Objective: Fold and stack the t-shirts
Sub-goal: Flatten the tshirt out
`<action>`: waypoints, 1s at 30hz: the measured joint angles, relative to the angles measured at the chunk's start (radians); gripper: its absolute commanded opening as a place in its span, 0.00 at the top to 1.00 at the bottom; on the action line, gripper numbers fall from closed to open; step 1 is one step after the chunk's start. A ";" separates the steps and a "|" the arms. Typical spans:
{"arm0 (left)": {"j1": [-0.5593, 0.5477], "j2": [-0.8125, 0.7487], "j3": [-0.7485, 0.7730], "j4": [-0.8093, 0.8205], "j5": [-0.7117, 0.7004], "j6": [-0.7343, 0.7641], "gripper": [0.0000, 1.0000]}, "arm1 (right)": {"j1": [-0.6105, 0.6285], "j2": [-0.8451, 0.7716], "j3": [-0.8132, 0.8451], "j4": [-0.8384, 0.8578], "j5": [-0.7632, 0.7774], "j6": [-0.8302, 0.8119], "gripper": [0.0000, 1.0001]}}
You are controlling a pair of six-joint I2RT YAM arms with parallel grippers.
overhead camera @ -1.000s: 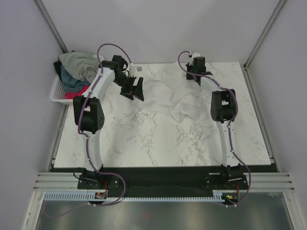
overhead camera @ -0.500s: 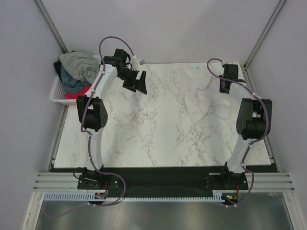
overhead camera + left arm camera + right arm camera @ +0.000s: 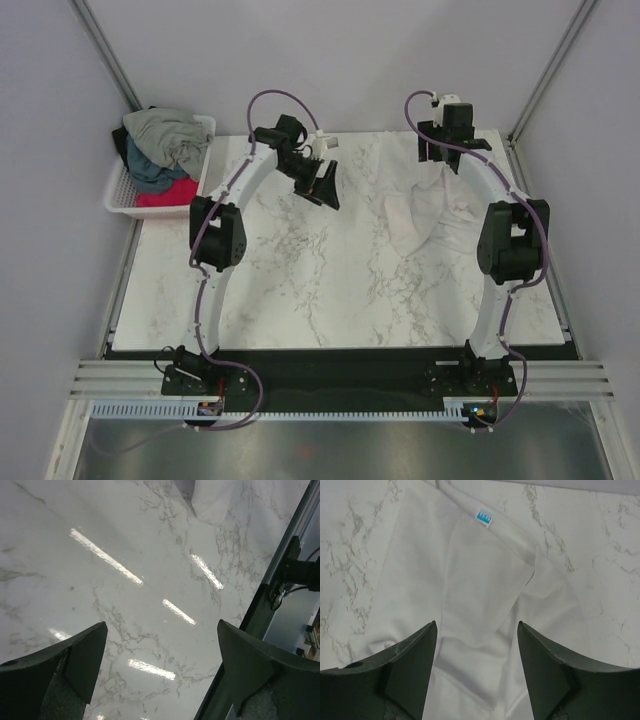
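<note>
Well off to the left of the left end effector (image 3: 325,187), by the far left corner of the table (image 3: 300,290): a white lattice basket (image 3: 118,198) heaped with the waiting shirts, grey-green t-shirt (image 3: 165,130) on top, dark teal t-shirt (image 3: 148,170) under it, red-pink t-shirt (image 3: 168,193) lowest, none folded by the look of them. Left end effector fingers spread wide, gripping nothing, hanging over bare marble. To its right and apart from it, the white t-shirt (image 3: 425,215), with only a corner showing at the top of the left wrist view. Directly beneath the right end effector (image 3: 445,152), that same shirt, rumpled rather than spread flat, its collar and a small blue label (image 3: 483,517) just ahead of the fingertips. Right end effector fingers also apart, cloth lying loose below and between them, nothing pinched. Long axis of the shirt, as a judgement from the overhead view: roughly from the far table edge back toward the arm bases, in line with the right arm's reach and crosswise to any approach from the left. Right arm plainly the nearer one, already above the cloth; left one needing a sideways reach to its right to take a share. Likely step in hand: laying the white t-shirt out flat ahead of a first fold, with no stack begun.
</note>
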 measured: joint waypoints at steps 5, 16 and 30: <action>-0.114 0.086 0.003 -0.005 0.050 0.008 0.02 | -0.020 0.125 0.108 0.021 -0.007 -0.004 0.28; -0.241 0.152 0.053 0.089 0.062 -0.034 0.00 | -0.117 0.286 0.134 0.019 -0.030 -0.002 0.30; -0.308 0.304 0.114 0.462 -0.011 -0.191 0.19 | -0.174 0.296 0.139 0.027 -0.068 0.021 0.30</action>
